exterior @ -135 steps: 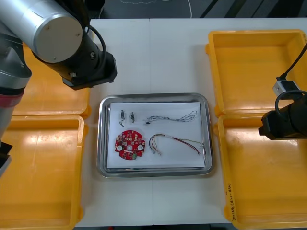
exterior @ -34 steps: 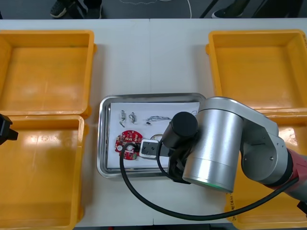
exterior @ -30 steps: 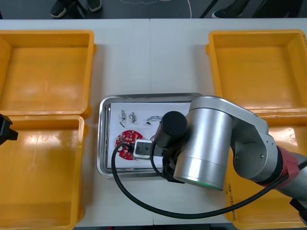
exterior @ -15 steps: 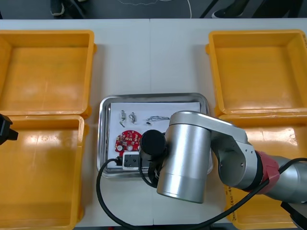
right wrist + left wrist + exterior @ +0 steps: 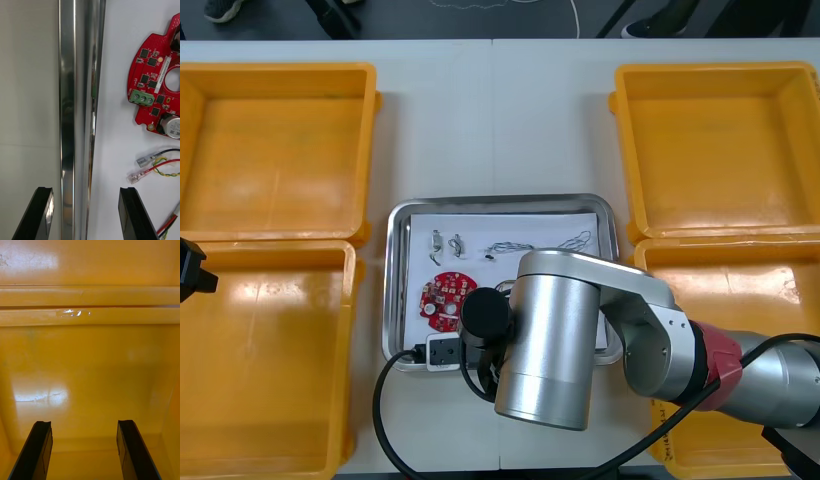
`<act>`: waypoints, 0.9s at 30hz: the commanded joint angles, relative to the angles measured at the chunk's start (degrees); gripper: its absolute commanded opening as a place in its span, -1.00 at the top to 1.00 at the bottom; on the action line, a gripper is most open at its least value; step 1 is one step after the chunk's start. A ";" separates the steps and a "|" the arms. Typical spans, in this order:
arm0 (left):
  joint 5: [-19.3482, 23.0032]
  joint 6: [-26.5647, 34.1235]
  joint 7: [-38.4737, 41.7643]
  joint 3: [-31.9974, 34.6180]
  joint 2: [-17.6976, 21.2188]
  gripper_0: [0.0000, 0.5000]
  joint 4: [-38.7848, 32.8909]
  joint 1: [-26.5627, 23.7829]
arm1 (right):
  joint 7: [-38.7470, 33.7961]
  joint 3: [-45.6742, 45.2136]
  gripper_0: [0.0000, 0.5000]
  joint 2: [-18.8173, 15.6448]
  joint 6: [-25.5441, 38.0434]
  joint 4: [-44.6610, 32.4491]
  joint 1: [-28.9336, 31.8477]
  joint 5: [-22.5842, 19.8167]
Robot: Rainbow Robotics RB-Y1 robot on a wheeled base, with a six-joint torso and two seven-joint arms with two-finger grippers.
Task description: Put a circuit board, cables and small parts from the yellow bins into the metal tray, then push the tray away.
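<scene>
the metal tray sits mid-desk, holding the circuit board, cables and small metal parts. the right claw, open, straddles its six o'clock rim; a good push presses squarely toward twelve o'clock. the left claw hangs open over the eight o'clock yellow bin

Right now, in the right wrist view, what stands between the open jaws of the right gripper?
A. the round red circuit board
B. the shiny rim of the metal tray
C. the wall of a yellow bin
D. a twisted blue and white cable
B: the jaws of the right gripper stand open on either side of the rim of the metal tray, while the round red circuit board lies apart inside it.
</scene>
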 commanded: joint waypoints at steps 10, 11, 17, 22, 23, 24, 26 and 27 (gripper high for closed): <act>0.42 0.40 -3.46 1.66 2.33 -1.00 -1.78 0.86 | 3.14 4.07 -1.00 2.22 -1.73 2.24 -2.37 1.18; 0.42 0.40 -3.46 1.66 2.33 -1.00 -1.78 0.86 | 3.23 4.07 -1.00 2.31 -1.82 2.41 -2.37 1.18; 0.42 0.40 -3.46 1.66 2.33 -1.00 -1.78 0.86 | 3.49 4.34 -1.00 3.54 -2.17 4.17 -2.37 1.36; 0.42 0.40 -3.46 1.66 2.33 -1.00 -1.78 0.86 | 3.67 5.57 -1.00 3.80 -4.01 5.32 -2.37 2.41; 0.42 0.40 -3.46 1.66 2.33 -1.00 -1.78 0.86 | 3.67 5.74 -1.00 3.80 -4.10 5.32 -2.37 2.68; 0.42 0.40 -3.46 1.66 2.33 -1.00 -1.78 0.86 | 3.67 5.83 -1.00 3.80 -4.19 5.32 -2.37 2.68; 0.42 0.40 -3.46 1.66 2.33 -1.00 -1.78 0.86 | 3.67 5.92 -1.00 3.89 -4.10 5.32 -2.37 2.76; 0.42 0.40 -3.46 1.66 2.33 -1.00 -1.78 0.86 | 3.67 5.92 -1.00 3.80 -4.19 5.32 -2.28 2.76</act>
